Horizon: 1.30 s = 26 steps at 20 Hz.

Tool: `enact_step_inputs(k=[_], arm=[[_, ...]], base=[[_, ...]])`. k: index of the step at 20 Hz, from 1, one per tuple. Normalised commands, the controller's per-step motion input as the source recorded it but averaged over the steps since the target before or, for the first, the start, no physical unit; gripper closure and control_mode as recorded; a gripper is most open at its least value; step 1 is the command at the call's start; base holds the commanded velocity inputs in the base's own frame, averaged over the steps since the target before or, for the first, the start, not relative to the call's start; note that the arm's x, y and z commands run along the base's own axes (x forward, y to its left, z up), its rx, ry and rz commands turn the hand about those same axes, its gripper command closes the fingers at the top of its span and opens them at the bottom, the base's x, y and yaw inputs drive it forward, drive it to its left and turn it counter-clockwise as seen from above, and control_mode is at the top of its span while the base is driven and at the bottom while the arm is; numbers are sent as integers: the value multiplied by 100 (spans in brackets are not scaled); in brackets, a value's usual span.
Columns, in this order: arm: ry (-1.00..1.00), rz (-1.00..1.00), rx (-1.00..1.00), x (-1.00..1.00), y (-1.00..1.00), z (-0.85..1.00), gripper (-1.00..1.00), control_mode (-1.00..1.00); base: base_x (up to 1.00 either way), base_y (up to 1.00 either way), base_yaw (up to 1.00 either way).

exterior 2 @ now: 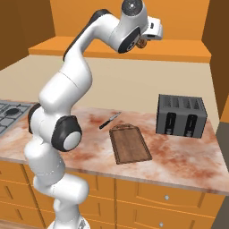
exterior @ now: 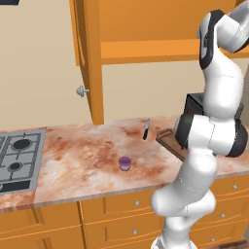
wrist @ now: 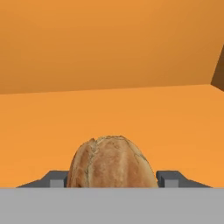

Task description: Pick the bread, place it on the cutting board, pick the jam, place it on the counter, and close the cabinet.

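A: Left base view first. What's the surface?

B: One marbled counter (exterior: 92, 155) over orange drawers (exterior: 121, 214), one grey hob (exterior: 17, 158) at its left end. On it lie one purple jam (exterior: 125, 163) and one knife (exterior: 146, 129). The cabinet (exterior: 146, 34) above hangs open.

A: Right base view?

B: One cutting board (exterior 2: 129, 144) lies bare, one black toaster (exterior 2: 181, 115) to its right, both far beneath the gripper (exterior 2: 144, 42), which is raised at the cabinet shelf.

A: Hand view?

B: One bread (wrist: 111, 162) sits between the fingers (wrist: 56, 179), one tip tight at each side, clamped on it. Ahead is the orange cabinet floor and back wall.
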Motion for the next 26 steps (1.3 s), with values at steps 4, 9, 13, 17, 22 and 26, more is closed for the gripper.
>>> enact_step_inputs(k=[4,9,13,17,22,26], arm=[[0,0,0,-58,0,0,100,-100],[0,0,0,-58,1,-3,100,-100],[0,0,0,-55,2,-8,100,-100],[0,0,0,-54,6,-8,100,-100],[1,0,0,-51,5,-4,100,-100],[5,0,0,-48,7,-3,100,-100]], base=[[0,0,0],[0,0,0],[0,0,0],[0,0,0],[0,0,0],[0,0,0]])
